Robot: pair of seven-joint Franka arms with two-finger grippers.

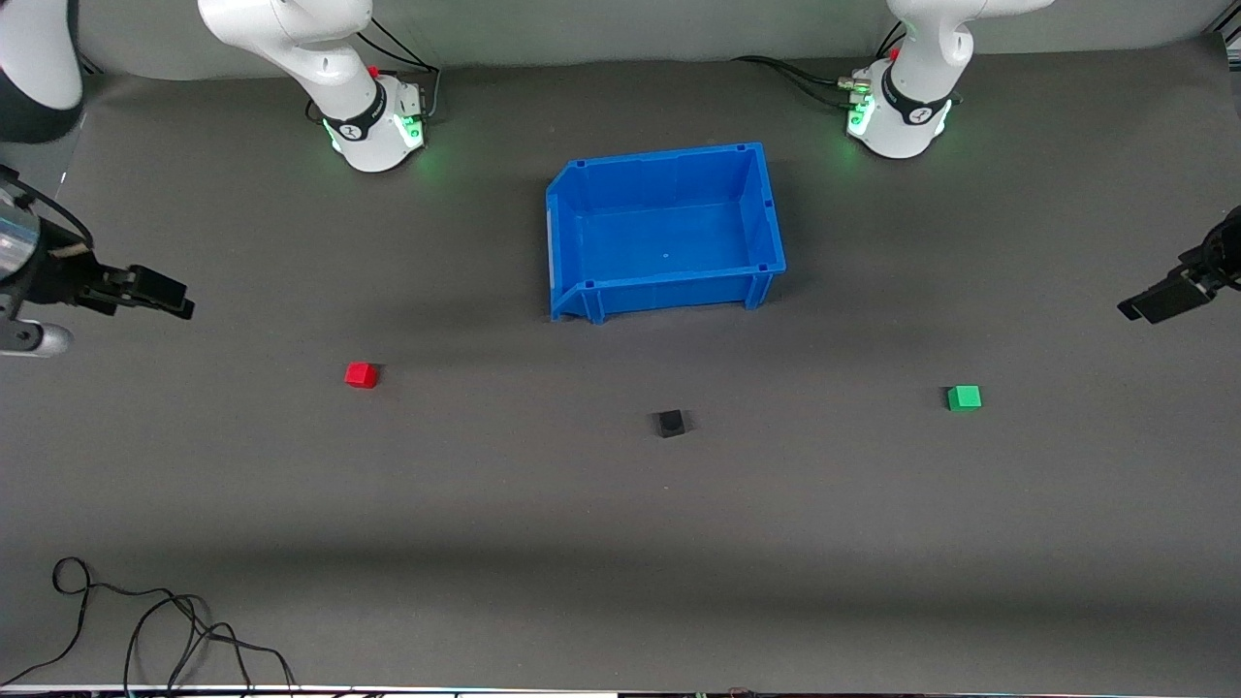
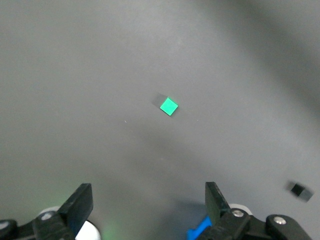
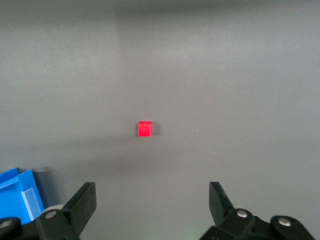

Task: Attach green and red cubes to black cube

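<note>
Presently your left gripper (image 2: 149, 205) and right gripper (image 3: 152, 202) hang with jaws spread, empty; green cube (image 1: 964, 397), red cube (image 1: 361, 374) and black cube (image 1: 670, 423) lie well apart.

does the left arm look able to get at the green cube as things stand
Probably yes. The left gripper hangs open in the air over the left arm's end of the table, and the green cube sits alone on bare mat with nothing beside it. The black cube is well apart.

looks like a robot lab | two bolted-down arm bases (image 1: 373, 131) | grey mat-covered table (image 1: 620, 523) | loose cable (image 1: 145, 630) at 7 o'clock
</note>
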